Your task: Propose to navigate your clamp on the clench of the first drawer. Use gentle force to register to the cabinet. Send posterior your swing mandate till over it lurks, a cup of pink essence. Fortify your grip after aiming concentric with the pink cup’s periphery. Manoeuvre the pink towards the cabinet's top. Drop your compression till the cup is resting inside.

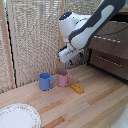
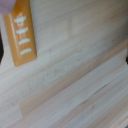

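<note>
Clamp: the clamp [image 1: 71,62], white and boxy with dark blue-tipped fingers, hangs in the air above the wooden table [image 1: 95,102], over and just behind the pink cup; its fingers are spread wide, and we see nothing held in them.
Pink cup: the pink cup [image 1: 63,78] stands upright on the table, just beside the blue mug [image 1: 45,81] on the exterior view's right; whether the two touch we cannot tell.
Orange item: we note a flat orange bar [image 1: 77,88] lying on the table just in front of the pink cup, toward the exterior view's right; the wrist view shows it [image 2: 21,35] with white markings, too blurred for us to read.
Cabinet: the cabinet [image 1: 111,54] stands at the exterior view's right, dark brown, with silver bar handles; we see its drawers closed.
Plate: a white plate [image 1: 18,116] with a patterned rim sits at the near edge, exterior view's left.
Backdrop: a woven screen [image 1: 30,35] stands behind the mugs.
</note>
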